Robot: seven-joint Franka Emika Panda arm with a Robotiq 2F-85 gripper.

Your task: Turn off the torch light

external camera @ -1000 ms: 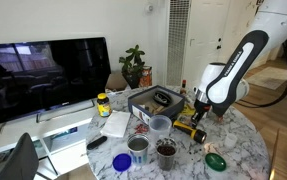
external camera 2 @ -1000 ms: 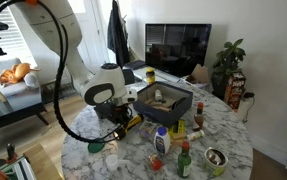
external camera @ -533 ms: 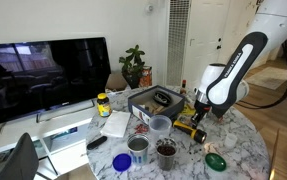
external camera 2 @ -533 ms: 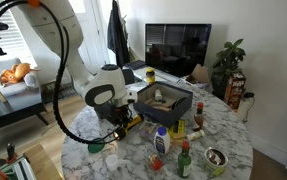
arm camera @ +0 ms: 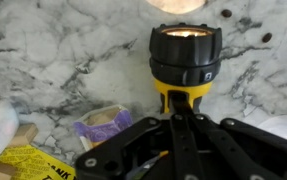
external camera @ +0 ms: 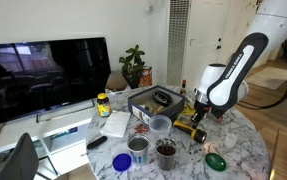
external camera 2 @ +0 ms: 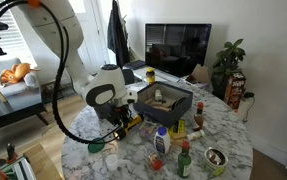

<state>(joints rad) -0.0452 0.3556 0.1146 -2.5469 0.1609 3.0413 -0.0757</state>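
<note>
The gripper [arm camera: 180,114] comes in from the bottom of the wrist view with its two black fingers drawn tightly together, no gap between them, holding nothing. Their joined tip sits over the yellow body of the torch light [arm camera: 186,55], just behind its black head. Whether the tip actually presses on the body cannot be told.

The torch light lies on its side on the marble table [arm camera: 53,45], head pointing away from the wrist. Its lens glows warm orange and throws a bright patch on the marble just ahead of it. A purple wrapper [arm camera: 105,125] lies beside the fingers, and a yellow packet [arm camera: 28,160] sits at the lower corner.

In both exterior views the gripper [external camera: 195,116] [external camera 2: 119,121] hangs low over the middle of the table, with the torch light [external camera: 189,128] [external camera 2: 126,126] a small yellow and black shape under it.

In an exterior view, a clear cup [external camera: 160,125] and two metal cups [external camera: 140,145] stand near the torch light. A black box [external camera: 155,98] sits behind them, with a yellow-lidded jar [external camera: 103,103] further off. A television [external camera: 43,75] and a plant [external camera: 134,65] stand beyond the table.
</note>
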